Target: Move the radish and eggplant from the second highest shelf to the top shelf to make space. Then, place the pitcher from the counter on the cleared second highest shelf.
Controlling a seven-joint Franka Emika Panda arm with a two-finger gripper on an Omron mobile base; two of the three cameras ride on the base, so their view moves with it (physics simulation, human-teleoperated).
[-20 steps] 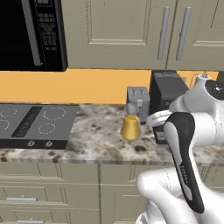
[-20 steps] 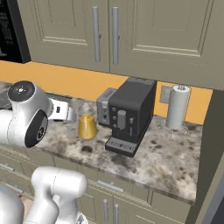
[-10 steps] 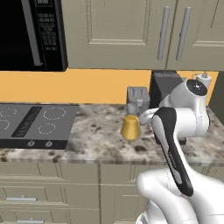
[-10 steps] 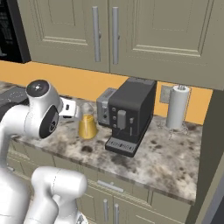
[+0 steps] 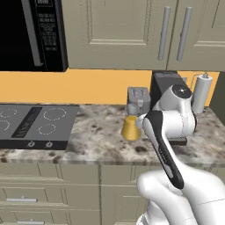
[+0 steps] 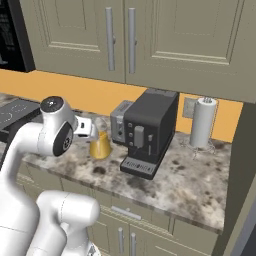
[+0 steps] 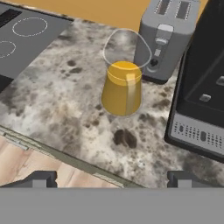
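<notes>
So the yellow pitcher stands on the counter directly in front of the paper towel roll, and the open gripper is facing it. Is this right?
Not quite. The pitcher stands on the counter in front of the grey toaster, not the paper towel roll, which is at the far side of the coffee machine. The hand view shows this. The gripper is indeed open and facing the pitcher.

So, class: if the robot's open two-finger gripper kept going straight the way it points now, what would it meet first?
Probably the squat yellow-orange pitcher on the speckled stone counter, centred ahead of the gripper; depth is uncertain.
</notes>
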